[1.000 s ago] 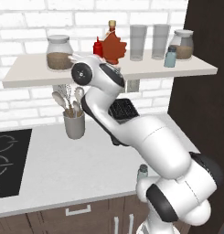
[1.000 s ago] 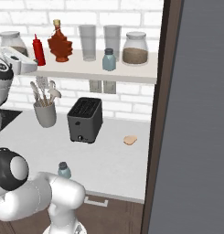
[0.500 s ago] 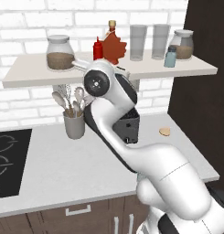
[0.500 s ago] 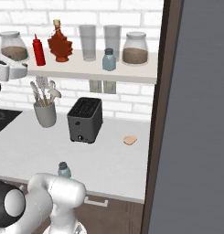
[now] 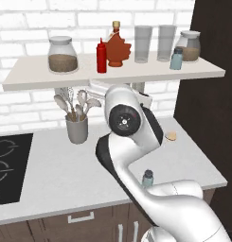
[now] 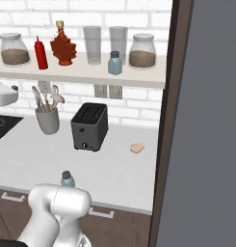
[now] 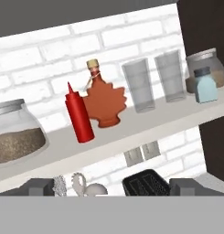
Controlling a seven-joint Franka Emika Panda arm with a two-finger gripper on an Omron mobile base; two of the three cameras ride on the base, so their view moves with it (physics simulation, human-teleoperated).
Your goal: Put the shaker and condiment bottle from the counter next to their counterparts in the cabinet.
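Nearest the base, a small pale blue-grey translucent shaker with a grey metal cap (image 5: 147, 178) stands upright near the front edge of the pale grey surface (image 5: 51, 175), just beyond the arm's white lower body, untouched. Farther back on the surface sit a dark toaster (image 6: 90, 126), a small tan bit of food (image 6: 137, 147) to its right, and a grey cup of kitchen utensils (image 6: 47, 116) by the white brick wall. The arm's round white joint with a dark centre (image 5: 123, 117) rises in front of the toaster in the left base view; against the earlier pictures it has swung right and down, away from the shelf's front. In the hand view the two dark fingers (image 7: 40, 187) stand wide apart at the bottom, released, with nothing between them. Above, on the long pale off-white wall shelf board (image 5: 37, 78), the small all-red squeeze bottle with a pointed nozzle (image 5: 102, 57) stands upright just left of the flat orange-red maple-leaf syrup bottle with a yellow-tan cap (image 5: 118, 49), the two close together or touching, I cannot tell which. Right of them stand two tall clear drinking glasses (image 5: 143, 44), then an identical blue-grey shaker (image 5: 176, 59) in front of a glass jar of brown grains (image 5: 190, 45); another such jar (image 5: 62, 55) sits toward the shelf's left end.
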